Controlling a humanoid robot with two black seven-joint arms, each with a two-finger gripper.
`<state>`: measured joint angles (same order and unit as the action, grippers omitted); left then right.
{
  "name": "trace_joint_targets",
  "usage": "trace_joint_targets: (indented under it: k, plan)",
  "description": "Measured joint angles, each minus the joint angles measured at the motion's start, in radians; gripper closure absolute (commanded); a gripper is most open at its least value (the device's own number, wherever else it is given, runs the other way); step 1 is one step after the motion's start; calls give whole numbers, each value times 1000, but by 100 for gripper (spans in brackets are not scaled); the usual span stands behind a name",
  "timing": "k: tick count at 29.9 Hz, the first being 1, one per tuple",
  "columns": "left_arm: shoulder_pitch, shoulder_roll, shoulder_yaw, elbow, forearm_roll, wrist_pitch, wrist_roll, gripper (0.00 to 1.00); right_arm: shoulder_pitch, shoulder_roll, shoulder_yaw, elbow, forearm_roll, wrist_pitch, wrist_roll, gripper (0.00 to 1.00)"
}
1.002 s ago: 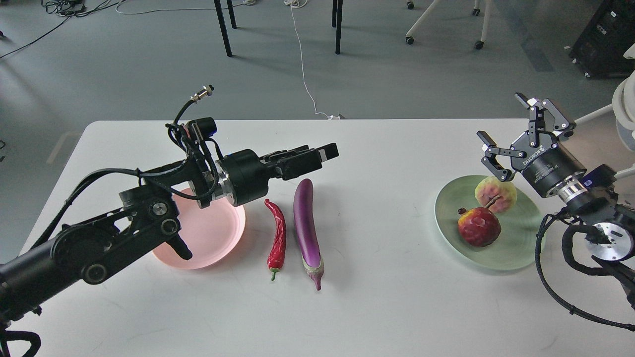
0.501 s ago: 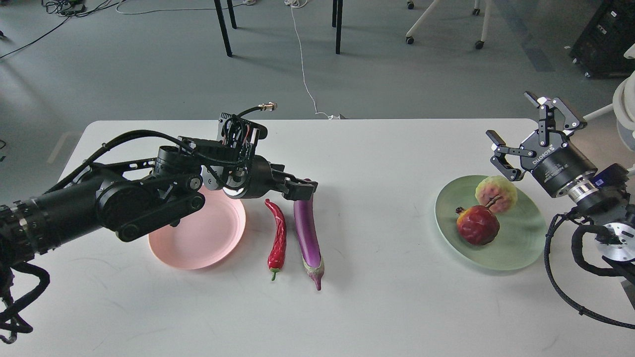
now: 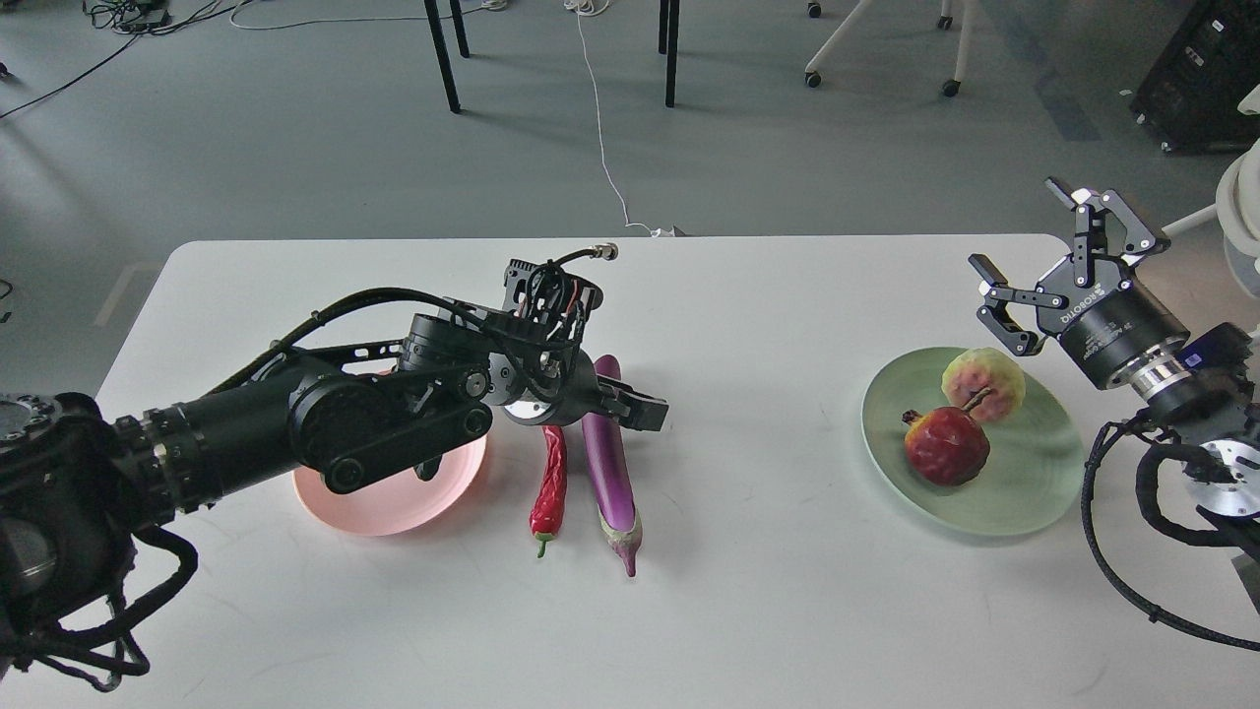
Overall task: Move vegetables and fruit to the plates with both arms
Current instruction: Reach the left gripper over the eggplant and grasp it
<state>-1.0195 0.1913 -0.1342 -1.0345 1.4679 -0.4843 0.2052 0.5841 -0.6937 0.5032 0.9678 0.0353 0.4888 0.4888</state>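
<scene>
The purple eggplant (image 3: 611, 473) and the red chili pepper (image 3: 549, 483) lie side by side at the table's middle, right of the pink plate (image 3: 394, 504), which holds nothing visible. My left gripper (image 3: 635, 408) is low over the eggplant's far end, its dark fingers hard to tell apart; my left arm hides the chili's top and parts of the eggplant and the pink plate. The pomegranate (image 3: 947, 445) and the bumpy yellow-green fruit (image 3: 982, 384) sit on the mint green plate (image 3: 1034, 483). My right gripper (image 3: 1016, 226) is open and empty, above and behind that plate.
The white table (image 3: 768, 571) carries the two plates and the vegetables. Beyond its far edge are a grey floor, a white cable (image 3: 600, 128), black table legs (image 3: 671, 49) and chair bases. Loose black cables hang from my right arm (image 3: 1112, 551).
My left arm has moved down, bringing its gripper from high up to low over the eggplant's far end. My right gripper drew slightly back to the right.
</scene>
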Motion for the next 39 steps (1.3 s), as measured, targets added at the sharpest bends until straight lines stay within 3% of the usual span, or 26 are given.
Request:
trace_joint_targets:
  k: [24,28,30,31,32,39]
  plan:
    - [42,-40,1,87,-3,5,6,6,0,-1,5,-2,0,0,0,4]
    - [52,-48,-5,96,-5,9,10,19,0,0,4,-3,0,0,0,4]
    - [55,-59,-8,98,-8,14,12,56,0,0,4,-3,0,0,0,4]
    - [56,-66,-9,99,-13,16,12,70,0,0,3,-3,0,0,0,4]
    - [57,-70,-9,100,-19,17,14,77,0,0,3,-3,0,0,0,4]
    - [58,-119,-16,104,-71,60,103,85,0,0,2,-3,-1,0,0,4]
